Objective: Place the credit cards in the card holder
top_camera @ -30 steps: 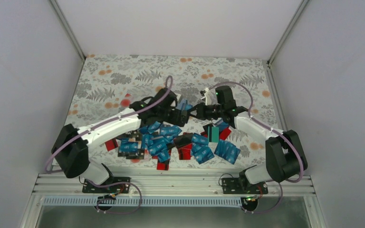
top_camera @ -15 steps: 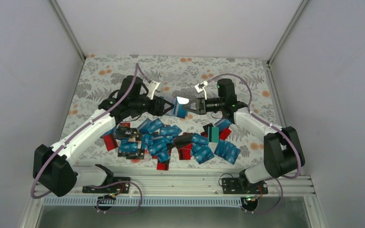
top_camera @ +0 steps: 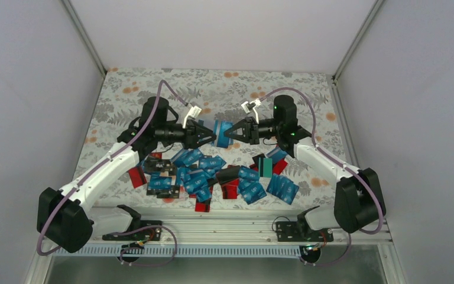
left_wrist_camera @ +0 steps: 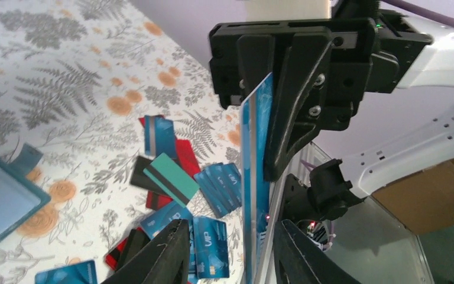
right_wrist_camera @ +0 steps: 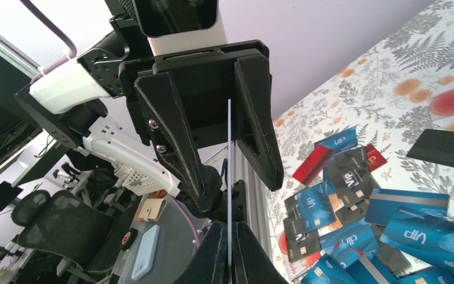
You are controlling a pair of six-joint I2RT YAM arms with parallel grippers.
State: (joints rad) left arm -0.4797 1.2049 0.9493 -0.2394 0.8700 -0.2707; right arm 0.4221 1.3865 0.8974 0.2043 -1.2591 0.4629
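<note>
My right gripper (top_camera: 232,133) (right_wrist_camera: 229,234) is shut on one blue credit card (top_camera: 220,133) (right_wrist_camera: 229,154) and holds it on edge above the table's middle. My left gripper (top_camera: 204,134) (left_wrist_camera: 230,236) faces it. Its fingers stand partly open on either side of that card (left_wrist_camera: 254,171), with a small gap on each side. Many more credit cards (top_camera: 213,174) lie in a heap below: blue, red, black and one teal-green (left_wrist_camera: 171,177). The card holder (left_wrist_camera: 0,204), teal with a lighter blue inside, lies on the cloth at the left wrist view's left edge.
A floral cloth (top_camera: 153,94) covers the table. White walls close in the left, right and back. The arms' bases sit on a metal rail (top_camera: 224,228) at the near edge, just below the heap.
Both grippers rose from the heap. The right one carries the blue card. The left arm moved up, and its jaws narrowed around the card's free end.
</note>
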